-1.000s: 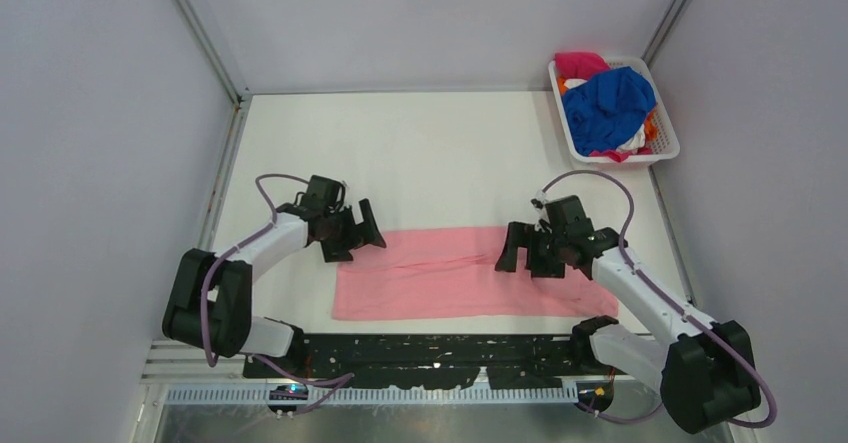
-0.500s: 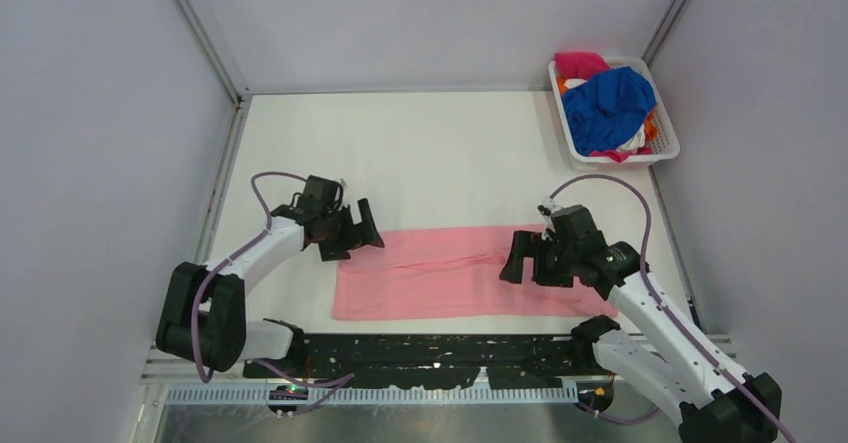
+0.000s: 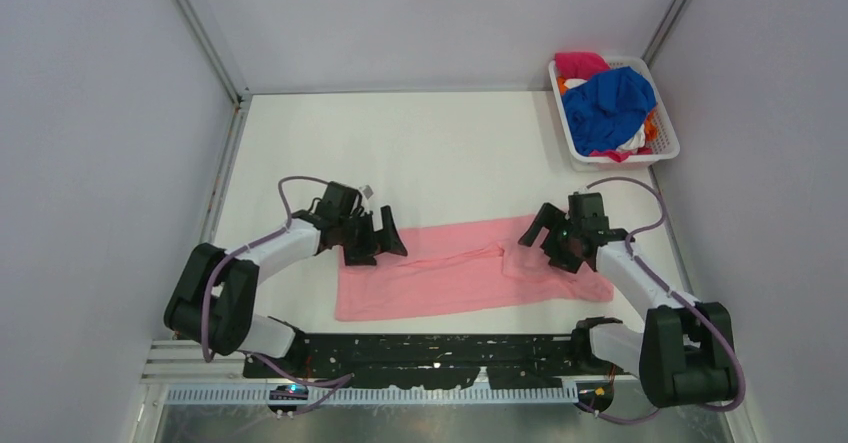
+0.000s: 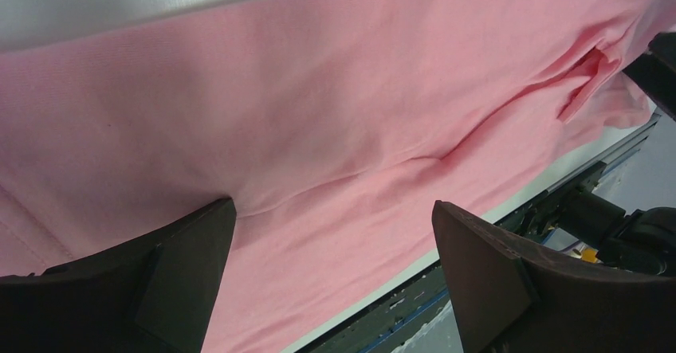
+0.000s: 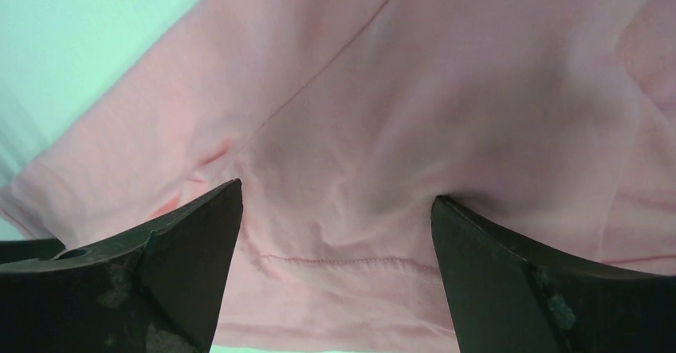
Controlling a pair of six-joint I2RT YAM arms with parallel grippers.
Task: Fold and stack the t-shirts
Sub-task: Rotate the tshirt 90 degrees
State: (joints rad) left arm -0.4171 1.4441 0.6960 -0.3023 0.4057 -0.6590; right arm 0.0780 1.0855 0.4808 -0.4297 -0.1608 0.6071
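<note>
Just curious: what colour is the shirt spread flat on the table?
The shirt is light pink, clearest in the top external view.

- Right gripper (image 5: 335, 198) close on the light pink t-shirt (image 5: 478, 74), jaws spread wide; its two dark fingers (image 5: 187, 249) frame the bottom corners;
- cloth puckers into soft wrinkles between the tips; a stitched hem line runs across just below them;
- a long seam slants up and to the right;
- bare table (image 5: 72, 42) shows top left, beyond the shirt's edge.

Left end effector (image 3: 383, 247) and right end effector (image 3: 545, 246) low, angled toward each other, both splayed wide.
</note>
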